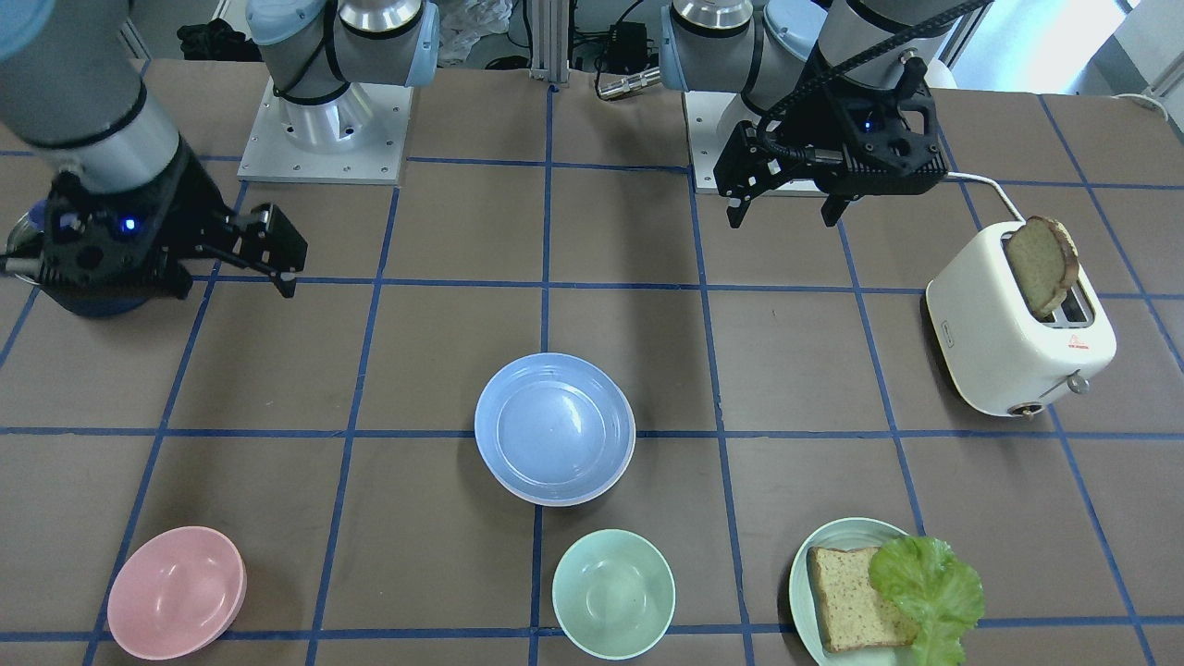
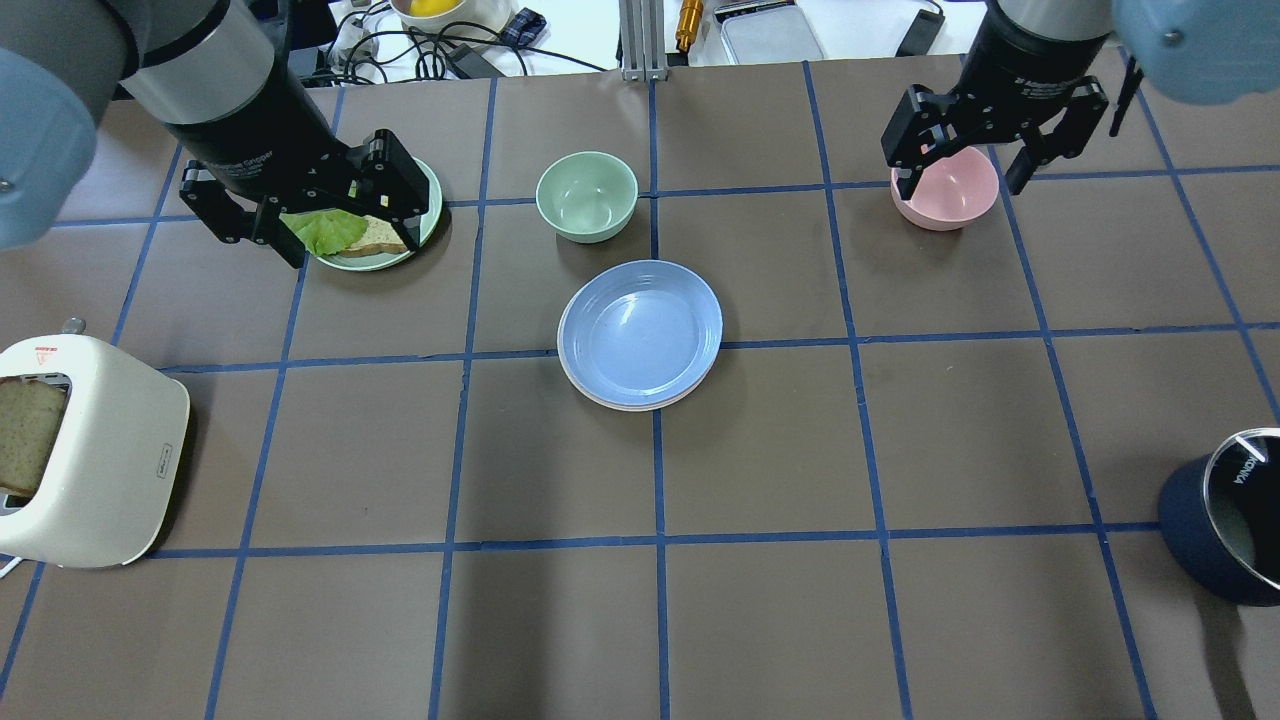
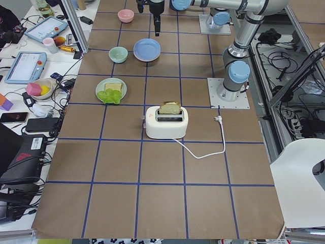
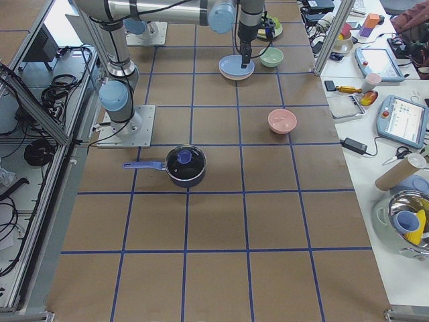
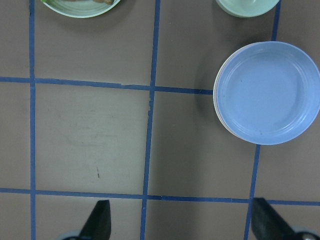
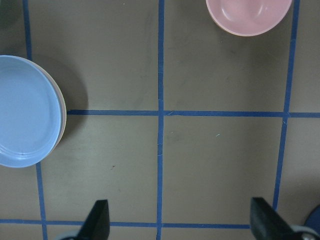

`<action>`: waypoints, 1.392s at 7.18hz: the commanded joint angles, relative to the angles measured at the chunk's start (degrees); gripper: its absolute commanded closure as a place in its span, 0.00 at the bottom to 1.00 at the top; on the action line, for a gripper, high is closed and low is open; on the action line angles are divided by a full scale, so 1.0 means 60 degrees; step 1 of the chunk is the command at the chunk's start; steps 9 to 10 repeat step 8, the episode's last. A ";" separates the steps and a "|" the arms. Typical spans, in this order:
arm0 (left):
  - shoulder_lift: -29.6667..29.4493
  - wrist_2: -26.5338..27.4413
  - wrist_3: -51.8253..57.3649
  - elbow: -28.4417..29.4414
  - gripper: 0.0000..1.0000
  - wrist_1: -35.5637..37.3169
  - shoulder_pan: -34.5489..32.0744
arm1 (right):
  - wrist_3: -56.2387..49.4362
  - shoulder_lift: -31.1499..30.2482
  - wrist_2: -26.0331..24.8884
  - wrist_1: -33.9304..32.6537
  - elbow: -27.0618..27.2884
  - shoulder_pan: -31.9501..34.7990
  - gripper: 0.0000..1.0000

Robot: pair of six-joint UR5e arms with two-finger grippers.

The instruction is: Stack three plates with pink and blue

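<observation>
Mid-table, over a crossing of blue tape lines: the stack of plates [image 2: 640, 335], light blue plate [image 1: 555, 427] uppermost. Reveals, from overhead, pale rims [image 2: 625, 406], pinkish and whitish, just under the blue one's near edge. Gives only a thin pale sliver in the front-facing view, too fine to split into layers.

Left gripper [image 1: 782, 220]: spread wide, nothing held, well apart from the stack. Appears from overhead to overlap the green plate [image 1: 798, 578] with bread and lettuce at far left. Stands, in the front-facing view, up by the robot's base, well apart from that plate. Settles it through the left wrist camera: bare table between the fingers [image 5: 98, 222], stack off to the right, green plate only at the far edge.

Right gripper [image 2: 960, 188]: likewise released and empty. Seems from overhead to straddle the pink bowl [image 2: 948, 205] at far right. Sits, in the front-facing view, well apart from that bowl and near the dark blue pot [image 2: 1225, 530] at near right. Shows the pot's lid and long handle only in the right-side view; hides most of it behind the arm in the front-facing one.

Just beyond the stack, on the far side: the mint bowl [image 2: 587, 195]. At near left: the white toaster [image 2: 100, 470], with a slice of bread [image 1: 1041, 264] upright in its slot.
</observation>
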 commanded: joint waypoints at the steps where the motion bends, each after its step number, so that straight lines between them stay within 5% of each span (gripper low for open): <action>1: -0.0012 0.0011 0.0011 -0.0012 0.00 0.0000 0.0008 | 0.0262 -0.0808 -0.0078 0.0021 0.0358 0.0196 0.00; 4: -0.0012 -0.0018 -0.0019 -0.0012 0.00 0.0000 0.0008 | 0.1082 -0.0573 -0.0034 -0.0170 0.0561 0.0680 0.00; 6: -0.0012 0.0026 -0.0004 -0.0012 0.00 0.0000 0.0022 | 0.1097 -0.0499 -0.0078 -0.1526 0.0621 0.0681 0.00; 10: -0.0027 -0.0062 -0.0033 -0.0011 0.00 0.0000 0.0023 | 0.1170 -0.0499 -0.0093 -0.1446 0.0636 0.0681 0.00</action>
